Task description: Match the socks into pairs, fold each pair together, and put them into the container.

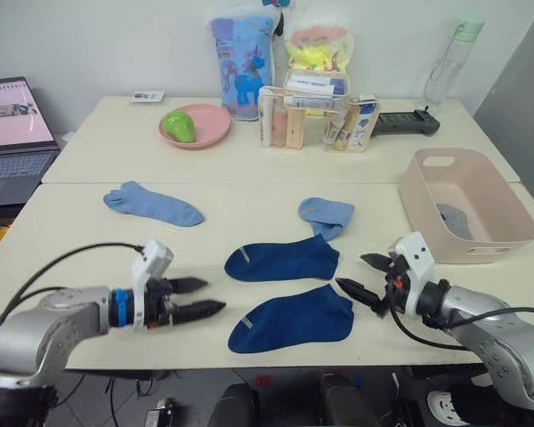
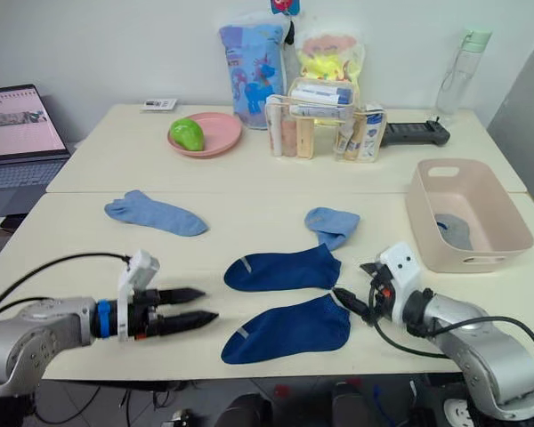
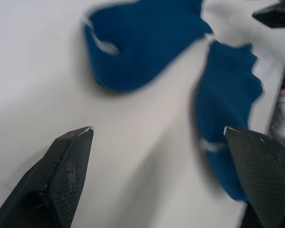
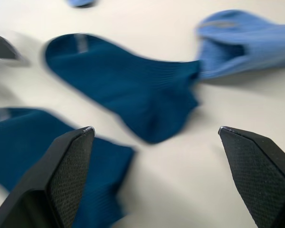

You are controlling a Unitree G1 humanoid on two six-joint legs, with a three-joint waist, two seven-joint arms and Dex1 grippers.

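Navy socks [image 1: 290,289] lie between both grippers' spread jaws, touching neither

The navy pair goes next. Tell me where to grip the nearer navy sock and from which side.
Probably its cuff end, the end nearest the right gripper, which is open beside it. The nearer navy sock lies flat on the table, toe toward the left gripper, so come from the robot's right, low, and pinch the edge. It lies apart from the other navy sock.
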